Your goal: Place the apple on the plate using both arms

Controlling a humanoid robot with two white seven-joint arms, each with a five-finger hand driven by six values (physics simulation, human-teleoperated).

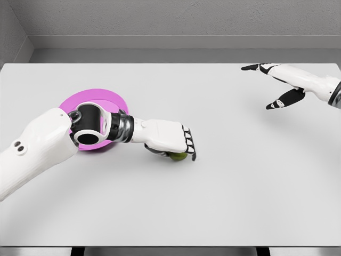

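left robot hand [171, 143]: fingers curled down over the green apple [177, 156], frame middle | pink plate [95, 102]: just left, behind its arm | right robot hand [277, 85]: open, upper right, far off

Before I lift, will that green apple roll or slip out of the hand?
It is probably rigid and round, so it could roll on the flat table if released. The left hand covers the apple from above; only a sliver shows, so the grip looks shallow and it might slip.
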